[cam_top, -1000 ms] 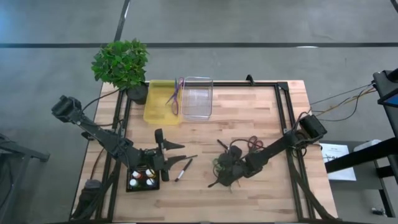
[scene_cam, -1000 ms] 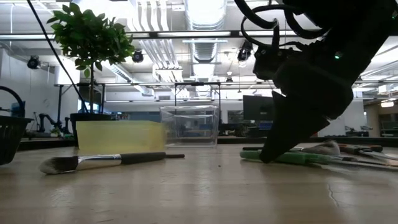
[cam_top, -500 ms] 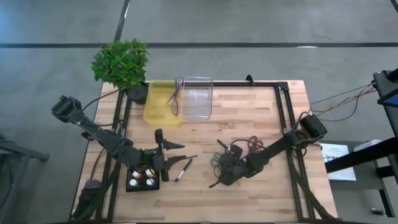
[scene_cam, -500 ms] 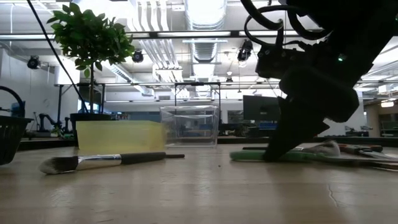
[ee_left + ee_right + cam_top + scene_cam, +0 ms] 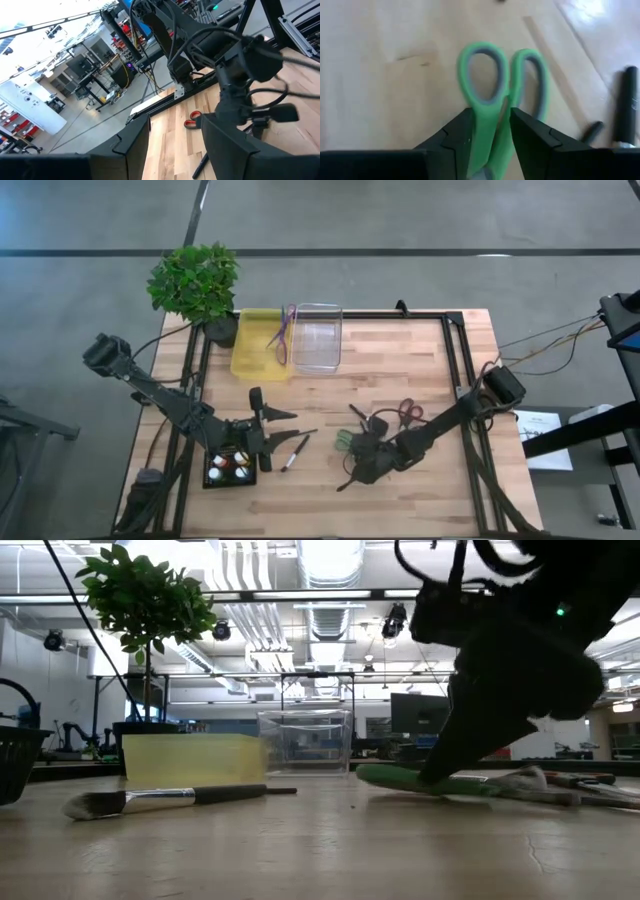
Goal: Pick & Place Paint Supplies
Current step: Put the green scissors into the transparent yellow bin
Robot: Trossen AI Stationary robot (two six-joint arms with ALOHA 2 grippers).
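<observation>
My right gripper [image 5: 352,452] is down at the table's near middle, shut on a green-handled pair of scissors [image 5: 492,95]. A dark-handled paintbrush [image 5: 295,452] with a wide head [image 5: 95,805] lies flat on the wood to its left. Several small paint bottles stand in a black tray [image 5: 212,478] near the left front. My left gripper [image 5: 272,418] hovers open above that tray and touches nothing. My right gripper pinches the scissors' green handles [image 5: 492,130] just behind the two finger loops, one finger on each outer side. The fingers slant down and lie along the scissors, with the loops [image 5: 482,75] sticking out past the fingertips. The loop end [image 5: 372,775] sits just above the wood.
Red-handled scissors [image 5: 408,412] and a dark tool lie just beyond my right gripper. A yellow bin [image 5: 255,345] and a clear bin [image 5: 317,337] stand at the far edge, with a potted plant [image 5: 195,280] at the far left corner. Bare wood lies to the right.
My right gripper has shifted a little toward the table's near-left. The green scissors have slid leftward with it, and their loop end now sits slightly raised instead of lying flat.
</observation>
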